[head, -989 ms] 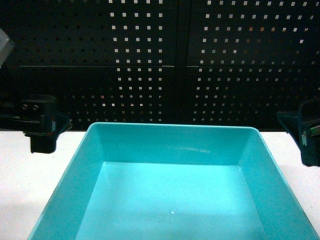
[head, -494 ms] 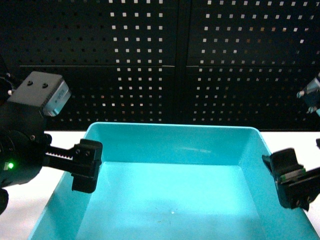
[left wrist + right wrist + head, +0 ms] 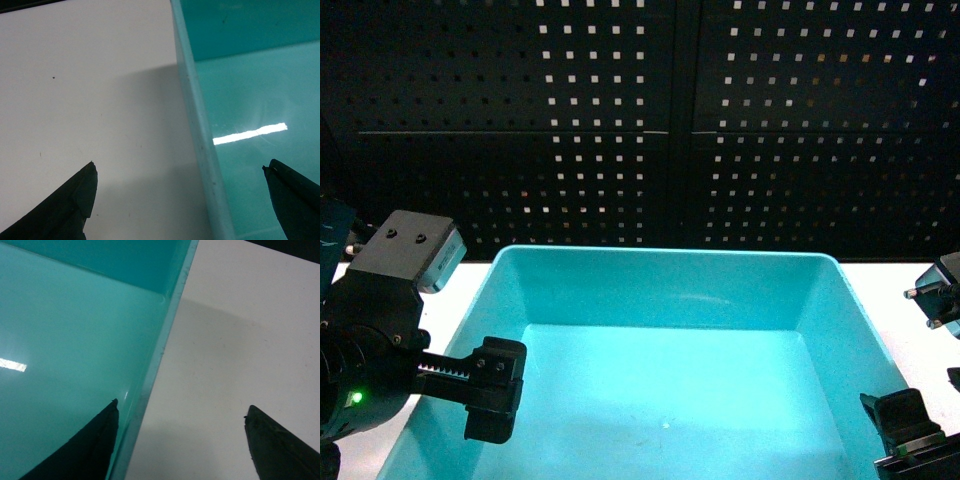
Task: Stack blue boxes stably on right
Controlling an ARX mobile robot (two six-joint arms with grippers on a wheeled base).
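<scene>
On the white surface sits 1 turquoise tub, filling the middle near to far. Left tool is spread, straddling the tub's left wall; right tool is spread, straddling its right wall. Behind stands a black pegboard

A black perforated metal pegboard wall, its two panels meeting at a vertical seam near the middle, rises behind a plain white worktop. Small square holes glow pale in scattered patches. Soft grey shadows fall across the worktop surface.
</scene>
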